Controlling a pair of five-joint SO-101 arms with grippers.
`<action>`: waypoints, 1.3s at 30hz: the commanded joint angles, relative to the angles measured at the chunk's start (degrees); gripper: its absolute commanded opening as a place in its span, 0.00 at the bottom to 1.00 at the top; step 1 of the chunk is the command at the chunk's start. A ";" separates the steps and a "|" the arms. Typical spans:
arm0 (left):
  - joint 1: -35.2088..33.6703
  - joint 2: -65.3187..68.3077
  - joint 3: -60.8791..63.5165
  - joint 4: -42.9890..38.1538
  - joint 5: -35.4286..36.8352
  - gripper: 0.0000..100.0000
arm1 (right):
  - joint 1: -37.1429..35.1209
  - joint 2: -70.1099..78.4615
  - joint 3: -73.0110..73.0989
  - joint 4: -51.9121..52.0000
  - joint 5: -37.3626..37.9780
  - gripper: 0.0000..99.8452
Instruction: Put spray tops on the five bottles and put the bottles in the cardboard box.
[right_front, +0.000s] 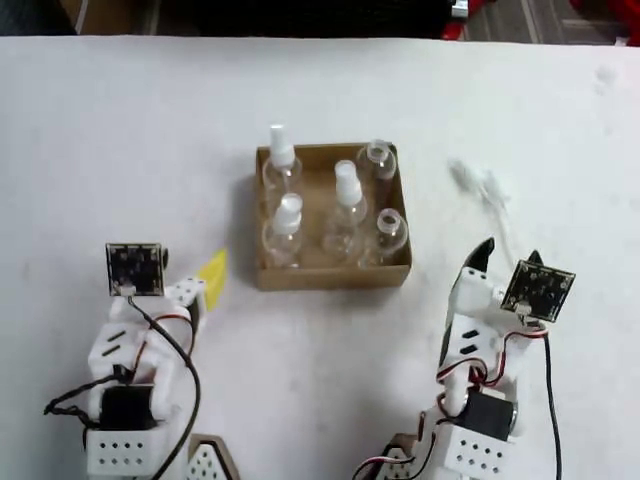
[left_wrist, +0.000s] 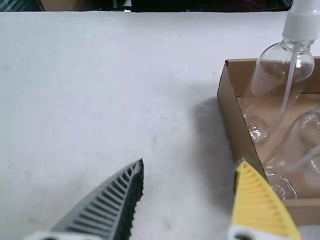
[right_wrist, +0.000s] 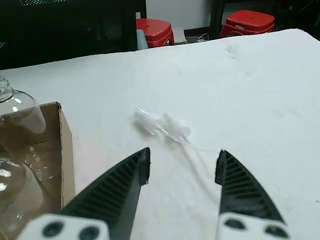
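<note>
The cardboard box (right_front: 334, 276) stands mid-table holding five clear bottles. Three bottles carry white spray tops (right_front: 281, 160) (right_front: 288, 222) (right_front: 347, 192). The two on the box's right side are uncapped (right_front: 377, 160) (right_front: 390, 230). Loose spray tops (right_front: 476, 182) (right_wrist: 162, 124) lie on the table right of the box. My right gripper (right_front: 510, 250) (right_wrist: 183, 155) is open and empty, just short of those tops. My left gripper (right_front: 200, 275) (left_wrist: 190, 170) is open and empty by the box's left front corner (left_wrist: 230, 115), with a capped bottle (left_wrist: 285, 65) showing beyond the wall.
White table all around the box, with bare space to its left and behind it. Red stools (right_wrist: 250, 21) stand beyond the far table edge. The box wall (right_wrist: 65, 150) lies beside my left gripper's yellow finger.
</note>
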 joint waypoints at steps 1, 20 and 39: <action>0.75 -0.31 -0.53 -1.41 -0.44 0.27 | 1.89 -0.66 0.53 -2.77 8.18 0.19; 0.75 -0.31 1.05 -3.08 -0.79 0.27 | -1.98 32.75 -38.77 3.65 20.66 0.19; 0.75 -0.31 0.97 -3.43 -4.57 0.27 | -8.48 114.42 -119.74 41.89 30.15 0.19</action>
